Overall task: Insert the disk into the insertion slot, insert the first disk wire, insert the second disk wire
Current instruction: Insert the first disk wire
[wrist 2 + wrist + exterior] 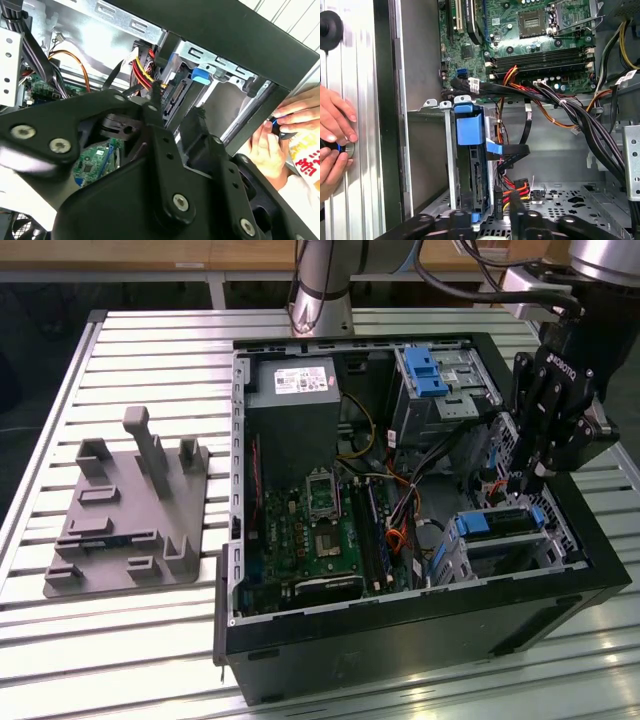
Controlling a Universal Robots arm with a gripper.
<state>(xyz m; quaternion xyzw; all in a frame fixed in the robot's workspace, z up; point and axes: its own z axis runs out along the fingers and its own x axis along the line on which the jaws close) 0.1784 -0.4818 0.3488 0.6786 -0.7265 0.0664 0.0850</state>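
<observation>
The disk (476,165) sat in the insertion slot (449,165), just ahead of my end effector (522,482), so I judged the first-wire step to be in hand. The disk stood on edge, its connector end facing me and its long axis running away into the cage. A black plug (499,199) on red and yellow wires hung beside that end. Seating it called for square alignment and a straight push. I could not tell whether I gripped anything.

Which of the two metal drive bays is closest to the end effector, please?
The low insertion slot holding the blue-framed disk, right by the end effector; the taller latch-topped bay stands farther.
</observation>
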